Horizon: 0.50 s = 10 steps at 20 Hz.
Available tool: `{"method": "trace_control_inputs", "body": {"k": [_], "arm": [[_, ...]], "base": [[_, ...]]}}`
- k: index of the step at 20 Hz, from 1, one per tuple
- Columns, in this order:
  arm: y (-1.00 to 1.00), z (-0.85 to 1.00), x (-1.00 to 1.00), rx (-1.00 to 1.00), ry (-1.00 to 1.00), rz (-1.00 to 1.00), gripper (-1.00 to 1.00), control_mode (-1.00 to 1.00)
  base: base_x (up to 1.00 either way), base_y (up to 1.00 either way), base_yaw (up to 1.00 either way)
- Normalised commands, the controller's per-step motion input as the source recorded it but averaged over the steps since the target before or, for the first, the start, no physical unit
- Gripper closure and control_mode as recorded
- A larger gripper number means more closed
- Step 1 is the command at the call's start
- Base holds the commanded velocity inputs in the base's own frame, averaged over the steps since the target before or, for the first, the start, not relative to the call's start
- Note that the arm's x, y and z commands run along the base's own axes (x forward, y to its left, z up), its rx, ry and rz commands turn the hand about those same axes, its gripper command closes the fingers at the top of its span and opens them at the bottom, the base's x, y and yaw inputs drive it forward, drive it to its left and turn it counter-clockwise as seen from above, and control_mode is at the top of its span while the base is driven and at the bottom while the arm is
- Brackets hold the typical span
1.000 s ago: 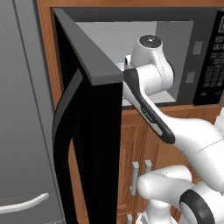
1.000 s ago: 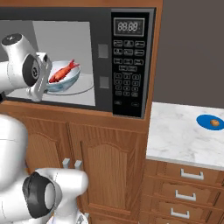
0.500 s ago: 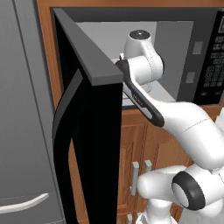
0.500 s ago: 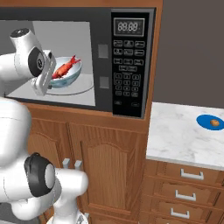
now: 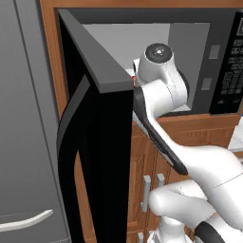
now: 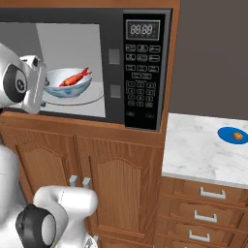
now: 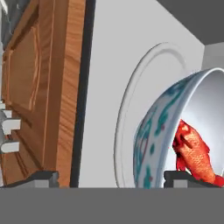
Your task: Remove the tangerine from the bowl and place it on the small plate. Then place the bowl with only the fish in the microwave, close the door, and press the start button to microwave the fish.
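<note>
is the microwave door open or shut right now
Open. The door swings out toward the camera, and the bowl with the fish sits in plain sight inside the microwave.

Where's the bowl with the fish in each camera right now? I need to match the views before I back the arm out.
Left base view: hidden behind the arm and the open door.
Right base view: the bowl sits left of centre on the glass turntable in the microwave, the fish lying in it.
Hand view: bowl at lower right, seen on its side, fish inside.
Shared landmark: the turntable under the bowl.
</note>
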Motion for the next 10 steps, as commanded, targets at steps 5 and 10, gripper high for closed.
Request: {"method": "trace_control_inputs", "body": {"k": [5, 10], "arm": [[-0.25, -0.46, -1.0, -0.21, -0.46, -0.02, -1.0, -1.0], [-0.1, -0.79, -1.0, -0.36, -0.33, -0.02, -1.0, -1.0]], "base": [[0.0, 0.0, 0.0], [0.0, 0.0, 0.0]]}}
